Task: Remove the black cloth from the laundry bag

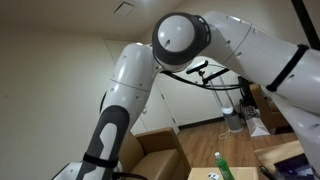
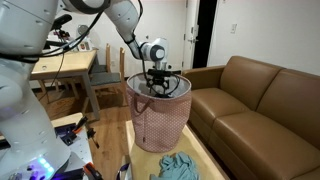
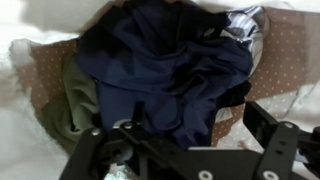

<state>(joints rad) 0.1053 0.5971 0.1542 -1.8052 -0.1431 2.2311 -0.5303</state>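
The laundry bag (image 2: 160, 120) is pinkish with small dots and stands upright beside a sofa. My gripper (image 2: 159, 85) hangs at the bag's open top. In the wrist view the dark, near-black cloth (image 3: 165, 65) lies crumpled on top inside the bag (image 3: 292, 55), with an olive-green garment (image 3: 80, 100) beside it at the left. My gripper (image 3: 192, 118) is open, its two black fingers spread on either side of the dark cloth's lower folds. I cannot tell whether the fingers touch the cloth.
A brown leather sofa (image 2: 255, 100) stands close beside the bag. A teal cloth (image 2: 178, 167) lies in front of the bag. A wooden chair (image 2: 105, 80) and a desk stand behind. The arm (image 1: 190, 40) fills an exterior view.
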